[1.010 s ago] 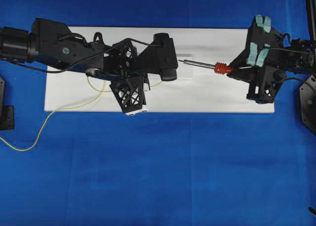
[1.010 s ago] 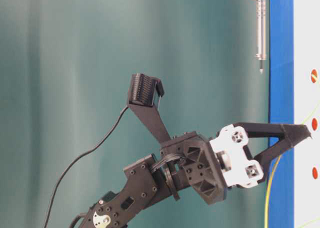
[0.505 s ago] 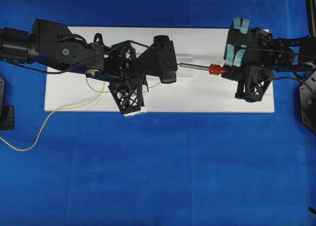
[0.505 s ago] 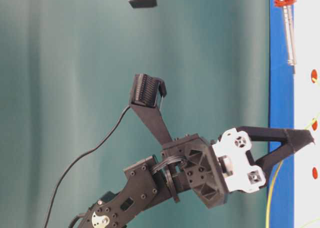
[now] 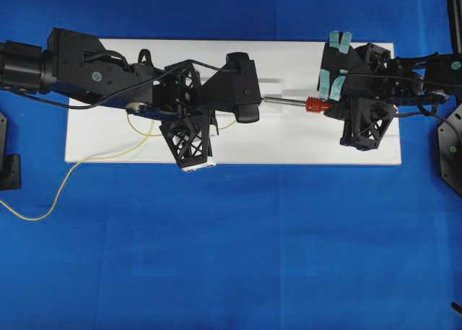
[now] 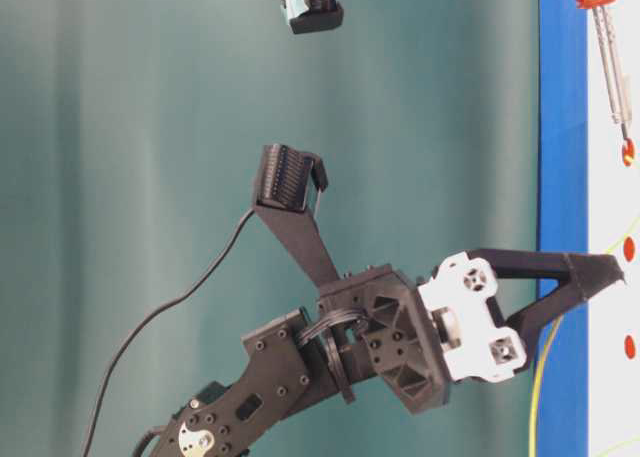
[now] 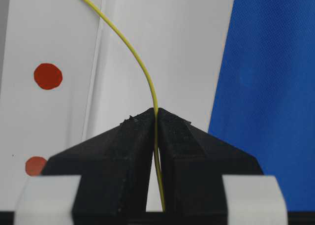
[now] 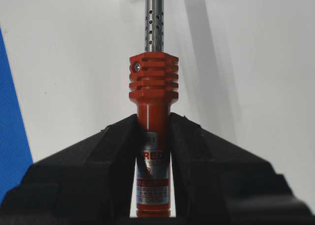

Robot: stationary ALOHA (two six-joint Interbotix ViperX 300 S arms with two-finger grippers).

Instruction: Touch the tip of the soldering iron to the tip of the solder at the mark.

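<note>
Solder (image 7: 142, 70), the thin yellow wire, is pinched tight between the fingers of the left gripper (image 7: 156, 117). It curves up and away from the fingers over the white board (image 5: 303, 139), past red dots (image 7: 47, 76) painted there. Its far end runs out of the top of the left wrist view next to another red dot, so I cannot see its tip. The rest of the wire trails off the board onto the blue cloth (image 5: 231, 258).

The soldering iron (image 8: 153, 107) is squeezed by its orange-red handle between the fingers of the right gripper (image 8: 153, 124). Both grippers have their fingers pressed in on what they carry. From above, the iron's silver shaft (image 5: 285, 101) points toward the left arm, and its tip slips under that arm's black camera, so the meeting spot is hidden there.

In the table-level view the iron's dark tip (image 6: 625, 137) sits right by a red dot (image 6: 627, 154), and a bit of yellow seems to show at that dot. I think the two tips are very close, maybe touching, but I cannot tell for sure. Picking up both things looks done. What is left is making sure the tips meet on the mark.

On the handle there is a small label. I can read "RED" on it, and maybe "IN CHINA" lower down. The rest is too small.
</note>
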